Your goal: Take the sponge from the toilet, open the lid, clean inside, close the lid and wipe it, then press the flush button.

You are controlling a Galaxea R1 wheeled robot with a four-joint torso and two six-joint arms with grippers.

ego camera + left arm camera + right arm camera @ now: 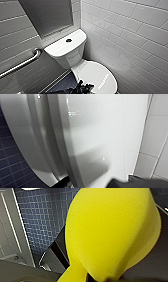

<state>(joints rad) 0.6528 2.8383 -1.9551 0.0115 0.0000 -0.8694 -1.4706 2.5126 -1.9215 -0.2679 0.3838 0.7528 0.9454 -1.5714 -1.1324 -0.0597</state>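
Walls: you have white brick-pattern tile (pixel 130 32) on the right of the toilet and behind it, running down to the floor.
Floor: small dark blue tiles (pixel 65 83) show to the left of the bowl in the head view, and also behind the sponge in the right wrist view.
Panel: a flat grey panel (pixel 47 15) is on the wall above the tank.
Toilet: white and glossy (pixel 67 53), set in the corner with its tank against the back wall and its bowl towards you.
Lid: it is down (pixel 96 73), flat on the seat. Its top is bare, apart from a streak of reflected light near the front right. In the left wrist view you see its edge close up, with the seat and bowl rim stacked under it.
Rail: a metal grab bar (pixel 22 64) is on the left wall, sloping down and away from the tank.
Left gripper: you see it as a dark shape (pixel 83 88) at the front left edge of the lid, just beside the rim. It is spread, but you cannot tell whether it touches the lid.
Right gripper: dark parts (pixel 90 278) meet the narrow end of the sponge, and the grip is pinching it there.
Sponge: bright yellow (pixel 110 230), squeezed to a waist where it is gripped. It is carried in the air over the blue floor, off the toilet.
Flush button: small, round and dark (pixel 68 40), in the middle of the tank top, with nothing touching it.
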